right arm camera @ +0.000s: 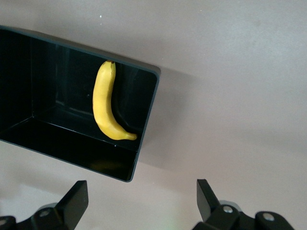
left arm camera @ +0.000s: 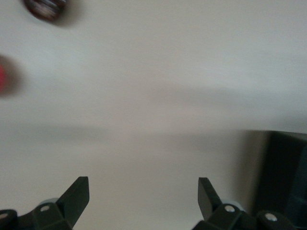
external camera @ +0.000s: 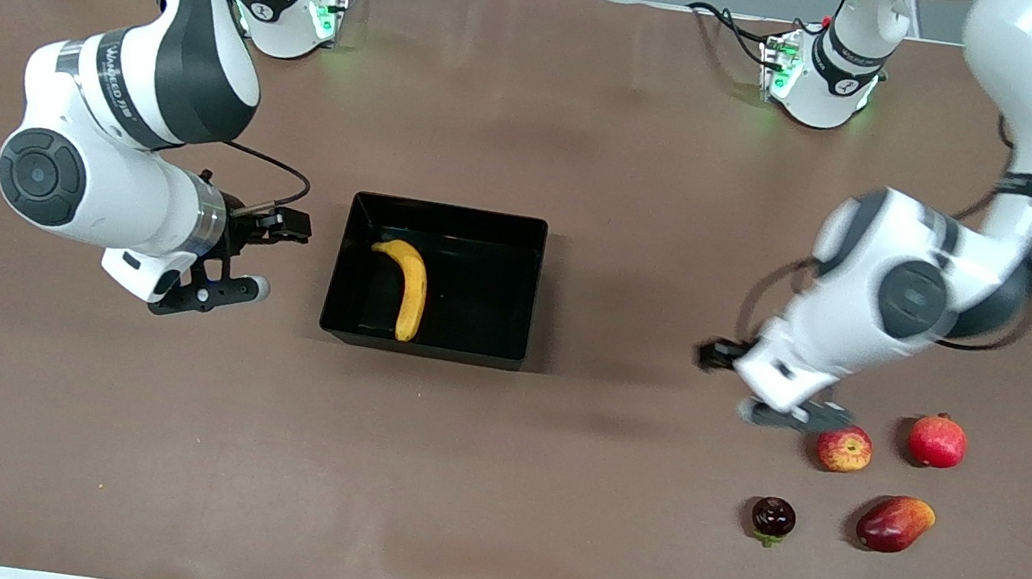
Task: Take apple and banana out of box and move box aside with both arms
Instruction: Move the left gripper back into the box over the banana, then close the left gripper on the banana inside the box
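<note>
The glossy black box [external camera: 534, 232] stands mid-table with the yellow banana [external camera: 411, 290] lying inside it. Both also show in the right wrist view, the box [right arm camera: 144, 139] and the banana [right arm camera: 105, 105]. My right gripper [external camera: 213, 287] is open and empty, high beside the box toward the right arm's end. The small red-and-yellow apple [external camera: 844, 448] lies on the table toward the left arm's end. My left gripper [external camera: 791, 414] is open and empty, well above the table near the apple. The left wrist view shows its fingers [left arm camera: 76, 194] over bare table.
A red pomegranate [external camera: 937, 441] lies beside the apple. A dark-red mango [external camera: 894, 523] and a small dark purple fruit [external camera: 774, 517] lie nearer the front camera. The left wrist view shows the dark fruit [left arm camera: 45, 7], a red blur [left arm camera: 2, 79] and the box's edge [left arm camera: 288, 177].
</note>
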Controlling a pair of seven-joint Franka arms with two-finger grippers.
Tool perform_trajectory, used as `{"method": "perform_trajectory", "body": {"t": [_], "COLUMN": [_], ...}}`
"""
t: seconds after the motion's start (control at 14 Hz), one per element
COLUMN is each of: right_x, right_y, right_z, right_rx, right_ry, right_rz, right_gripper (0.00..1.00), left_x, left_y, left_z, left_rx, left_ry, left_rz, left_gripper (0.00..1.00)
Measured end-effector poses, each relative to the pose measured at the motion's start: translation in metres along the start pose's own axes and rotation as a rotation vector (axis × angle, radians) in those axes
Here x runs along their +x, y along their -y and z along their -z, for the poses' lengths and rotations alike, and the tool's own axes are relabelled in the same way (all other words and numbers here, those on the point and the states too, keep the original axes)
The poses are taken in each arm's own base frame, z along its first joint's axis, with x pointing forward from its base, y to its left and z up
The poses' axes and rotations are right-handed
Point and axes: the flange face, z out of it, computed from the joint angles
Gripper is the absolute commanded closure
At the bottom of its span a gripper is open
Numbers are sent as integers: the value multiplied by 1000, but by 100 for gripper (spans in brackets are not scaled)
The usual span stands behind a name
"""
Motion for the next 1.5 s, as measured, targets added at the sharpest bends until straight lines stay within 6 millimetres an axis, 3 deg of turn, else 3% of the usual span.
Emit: {"method": "perform_trajectory", "body": {"t": [0.21,0.36,0.57,0.71,0.86,1.14,1.5], "right_x": [-1,-4,-11,-13,-13,-14,-14], "right_y": [-42,-79,-121,-132,-131,-130,-129], "right_z": [7,13,20,22,22,21,21], "right_rx": [14,28,45,49,50,51,51], "right_ry": [-11,-21,-28,-30,-29,-23,-20], "right_rz": [-64,-117,-177,-193,-191,-189,-188], "right_gripper": [0,0,0,0,0,0,0], "left_x": [-61,-92,-118,-139,-146,-153,-154], "left_y": [-121,-189,-249,-283,-306,-331,-332], "left_z": [9,3,-38,-66,-82,-115,-185], "left_rx": [-50,-78,-23,-30,-90,-144,-173], "left_ry": [-16,-24,-100,-155,-186,-202,-207], "left_rz": [27,44,86,76,58,30,21], "left_gripper": [0,0,0,0,0,0,0]}}
